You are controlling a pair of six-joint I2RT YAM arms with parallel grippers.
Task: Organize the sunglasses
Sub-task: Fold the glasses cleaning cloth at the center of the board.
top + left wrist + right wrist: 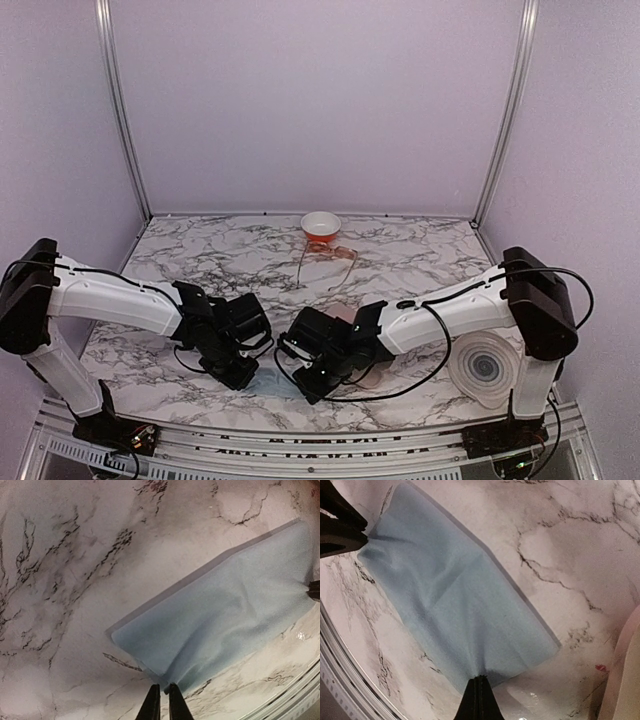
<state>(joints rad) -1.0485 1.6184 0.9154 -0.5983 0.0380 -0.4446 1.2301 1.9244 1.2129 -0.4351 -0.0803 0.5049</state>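
A light blue cloth (225,610) (455,600) stretches low over the marble between my two grippers. My right gripper (480,676) (312,383) is shut on one corner of it. My left gripper (161,685) (247,372) is at the opposite corner, its fingers a narrow slit apart with the cloth's tip still lying between them. A thin wire-framed pair of sunglasses (343,253) with orange-brown lenses lies far back on the table, well away from both grippers. It does not show in either wrist view.
A bowl (320,225) with a white inside and an orange outside stands just behind the sunglasses. A pale pink case (368,372) (625,680) lies under my right arm. A translucent round container (485,368) sits at the right front. The table's front rail (295,692) runs close by.
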